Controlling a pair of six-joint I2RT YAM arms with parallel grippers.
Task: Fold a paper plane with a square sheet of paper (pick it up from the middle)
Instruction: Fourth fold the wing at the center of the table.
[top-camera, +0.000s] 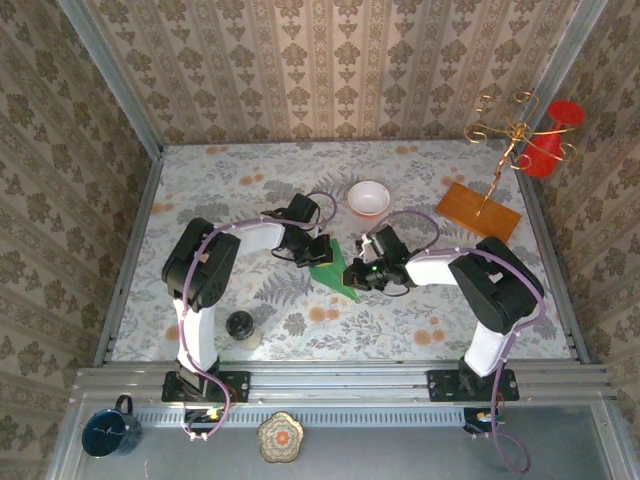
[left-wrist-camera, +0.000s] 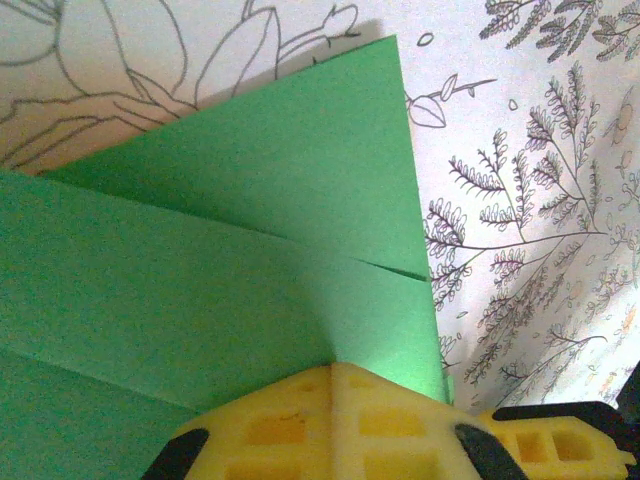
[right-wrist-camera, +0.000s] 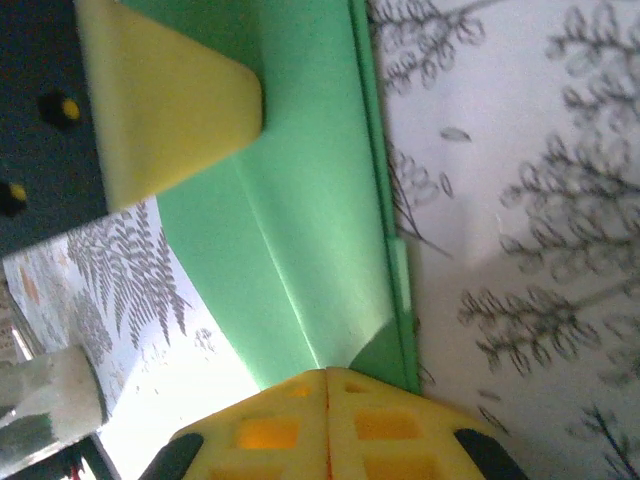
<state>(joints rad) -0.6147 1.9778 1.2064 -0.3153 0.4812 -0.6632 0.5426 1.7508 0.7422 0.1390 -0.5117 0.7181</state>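
The square sheet of paper (top-camera: 335, 273) is bright green and folded into a pointed wedge whose tip points toward the near right. It lies in the middle of the table between both grippers. My left gripper (top-camera: 318, 250) is at its far left side. In the left wrist view its yellow fingertips (left-wrist-camera: 335, 366) are shut together on the layered paper (left-wrist-camera: 230, 230). My right gripper (top-camera: 358, 270) is at the paper's right side. Its tips (right-wrist-camera: 327, 372) are shut where a crease of the paper (right-wrist-camera: 300, 200) runs into them. The left gripper's finger (right-wrist-camera: 170, 110) also presses on the paper there.
A white bowl (top-camera: 369, 197) stands just beyond the grippers. An orange-brown wooden board (top-camera: 478, 210), a gold wire stand (top-camera: 510, 135) and a red vase (top-camera: 552, 135) are at the far right. A black-lidded jar (top-camera: 240, 325) sits near the left arm's base.
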